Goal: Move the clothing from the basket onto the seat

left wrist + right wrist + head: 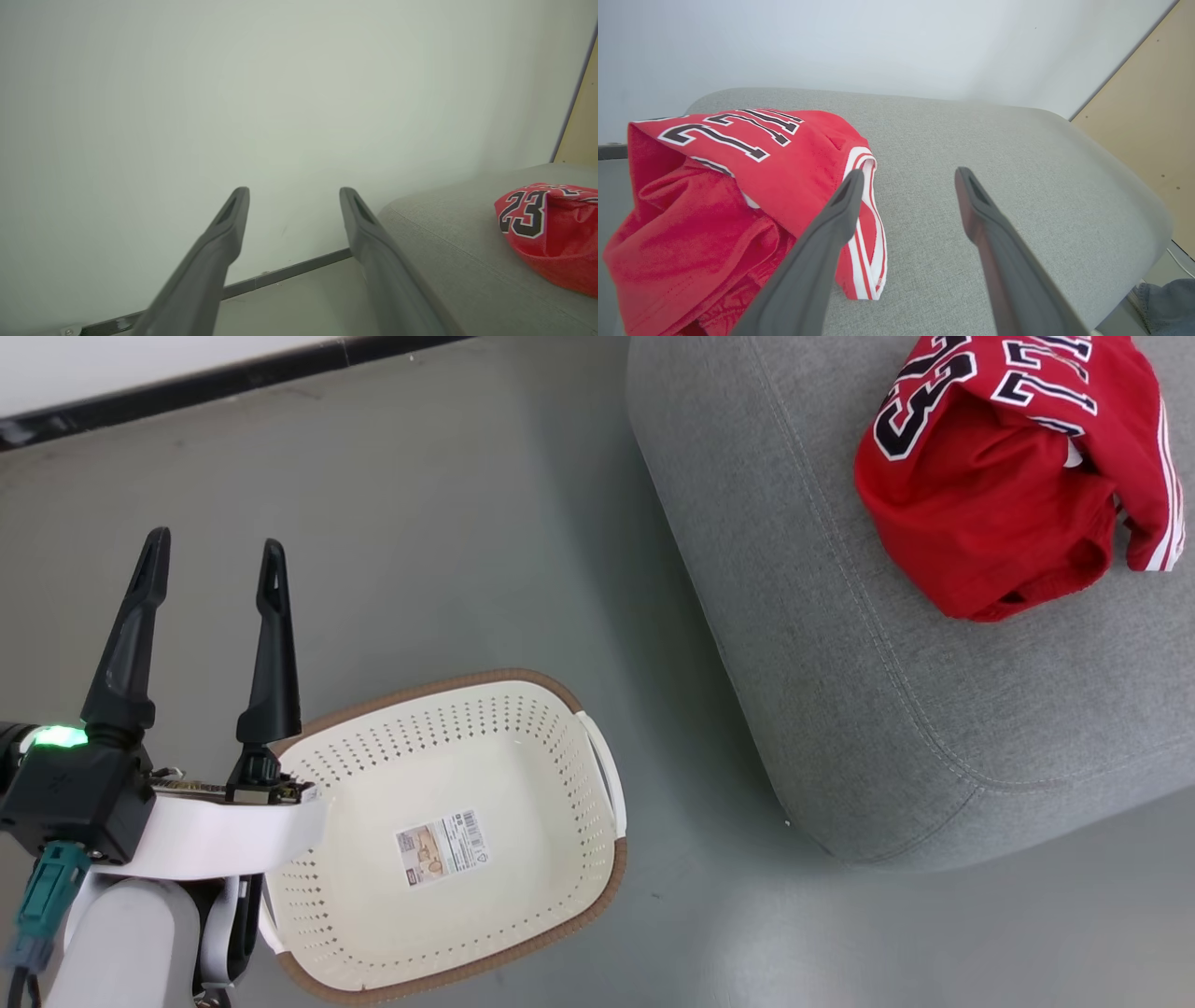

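Smooth grey-green floor meets a white wall along a dark skirting strip. The left gripper, with two long dark fingers, has its jaws spread wide and grips nothing. Its fingers point over bare floor, and its pale wrist overlaps the left end of the oval cream-white perforated plastic basket with a brown woven-look rim. The basket stands on the floor, and its bare inside bottom carries a sticker label. A strip of floor separates it from the large grey fabric-upholstered seat with rounded corners. The red clothing with white-black lettering and white stripes lies crumpled on the seat. The right gripper, equally wide and empty, hangs over the seat just beside the heap. One finger crosses the striped hem in the right wrist view, but contact cannot be told. A tan wooden panel stands beyond the seat.
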`<state>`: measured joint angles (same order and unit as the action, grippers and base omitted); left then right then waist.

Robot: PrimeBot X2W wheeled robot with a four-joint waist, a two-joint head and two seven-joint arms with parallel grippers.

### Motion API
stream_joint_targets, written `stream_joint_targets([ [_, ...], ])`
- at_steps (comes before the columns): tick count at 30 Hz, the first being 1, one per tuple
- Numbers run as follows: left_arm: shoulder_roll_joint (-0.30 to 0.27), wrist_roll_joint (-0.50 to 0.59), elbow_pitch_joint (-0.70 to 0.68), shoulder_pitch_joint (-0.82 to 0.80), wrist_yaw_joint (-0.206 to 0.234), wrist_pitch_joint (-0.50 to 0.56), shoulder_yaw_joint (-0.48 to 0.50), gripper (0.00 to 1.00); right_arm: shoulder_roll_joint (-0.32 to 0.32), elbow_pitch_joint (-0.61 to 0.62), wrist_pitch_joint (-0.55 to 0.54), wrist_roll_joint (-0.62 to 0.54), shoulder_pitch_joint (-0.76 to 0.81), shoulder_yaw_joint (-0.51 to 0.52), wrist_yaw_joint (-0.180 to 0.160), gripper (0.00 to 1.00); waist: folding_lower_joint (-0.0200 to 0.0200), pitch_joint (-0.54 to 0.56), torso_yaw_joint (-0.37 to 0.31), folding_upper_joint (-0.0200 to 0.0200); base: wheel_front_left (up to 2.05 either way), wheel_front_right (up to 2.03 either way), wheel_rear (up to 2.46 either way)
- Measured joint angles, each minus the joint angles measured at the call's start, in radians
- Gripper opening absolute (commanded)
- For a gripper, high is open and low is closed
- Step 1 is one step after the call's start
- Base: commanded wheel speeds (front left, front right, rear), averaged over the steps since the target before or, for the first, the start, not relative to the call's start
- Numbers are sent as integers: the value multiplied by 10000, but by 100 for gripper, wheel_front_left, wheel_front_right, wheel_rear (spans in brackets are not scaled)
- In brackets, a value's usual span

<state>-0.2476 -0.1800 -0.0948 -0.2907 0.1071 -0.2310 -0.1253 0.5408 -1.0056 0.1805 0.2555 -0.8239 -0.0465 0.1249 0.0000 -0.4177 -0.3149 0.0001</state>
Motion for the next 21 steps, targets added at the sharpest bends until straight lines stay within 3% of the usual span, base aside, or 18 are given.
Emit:
stream_joint_targets([
  [21, 428, -280, 907, 1580, 782, -159, 848, 100, -811, 1741, 466, -115, -214, -2148, 0, 100, 0, 1572, 736, 0, 0, 0, 0],
])
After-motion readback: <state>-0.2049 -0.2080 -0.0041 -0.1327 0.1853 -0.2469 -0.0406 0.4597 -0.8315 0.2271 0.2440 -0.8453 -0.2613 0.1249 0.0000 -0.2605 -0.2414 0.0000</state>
